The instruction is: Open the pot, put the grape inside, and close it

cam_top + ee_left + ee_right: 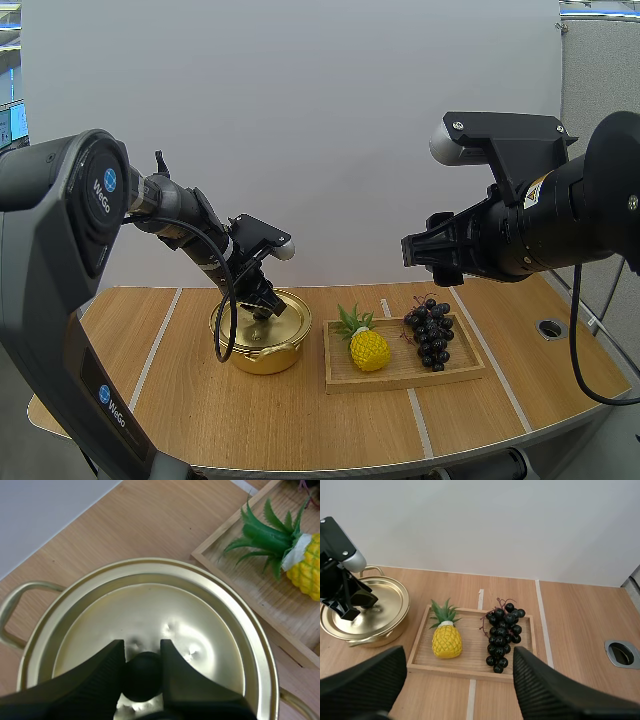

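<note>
Nearest the high camera are my two arms, reaching out over the counter (300, 420). My left tool (262, 302) is down on top of the gold pot (262, 352), which stands left of centre with its lid (288, 318) on. Just right of the pot lies a wooden tray (400, 381) holding a toy pineapple (369, 350) at its left end and the dark grapes (430, 335) at its right end. My right tool (410, 250) hangs in the air above the tray, well clear of the fruit.

From the left wrist, my own fingers sit close on either side of the black knob (142, 677) at the lid's centre, narrow and pinching it. The lid looks seated flat in the pot's rim, with no gap that I can make out. One looped handle (10, 610) of the pot shows at its side, and the pineapple's leaves lie on the tray beside the pot.

From the right wrist, my fingers stand wide apart and hold nothing. Below them the grapes rest untouched on the tray's right half.

I judge the task barely begun: the knob is gripped, but lifting the lid, moving the grapes into the pot and closing it are all left.
</note>
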Robot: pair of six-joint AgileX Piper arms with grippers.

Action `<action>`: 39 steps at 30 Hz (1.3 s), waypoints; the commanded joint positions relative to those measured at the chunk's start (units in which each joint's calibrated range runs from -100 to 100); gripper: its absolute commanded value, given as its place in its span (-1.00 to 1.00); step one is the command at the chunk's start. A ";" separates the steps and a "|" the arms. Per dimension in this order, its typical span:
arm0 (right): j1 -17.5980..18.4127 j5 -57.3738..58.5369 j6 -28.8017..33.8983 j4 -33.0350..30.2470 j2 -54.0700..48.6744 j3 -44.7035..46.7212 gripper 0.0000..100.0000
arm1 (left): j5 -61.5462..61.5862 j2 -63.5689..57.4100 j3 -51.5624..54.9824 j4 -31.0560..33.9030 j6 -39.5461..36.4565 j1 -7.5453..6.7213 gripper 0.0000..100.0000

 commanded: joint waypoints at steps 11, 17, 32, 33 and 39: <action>-0.14 0.00 -0.29 -0.47 -0.02 -0.36 1.00 | 9.48 -20.62 -16.59 4.52 -6.51 -0.18 -1.00; -0.14 0.00 -0.29 -0.47 -0.02 -0.36 1.00 | 9.48 -27.71 -25.33 5.37 -8.78 -0.18 -1.00; -0.14 0.00 -0.07 0.09 -0.02 -0.36 1.00 | 6.78 -33.46 -55.94 8.97 -15.46 -0.18 -1.00; -0.14 0.00 -0.07 0.09 -0.02 -0.36 1.00 | 5.50 -33.46 -57.38 8.97 -15.46 -0.18 -1.00; -0.14 0.00 0.28 -0.47 -0.02 -0.36 1.00 | -6.54 -33.84 -59.65 8.97 -15.46 -0.18 -1.00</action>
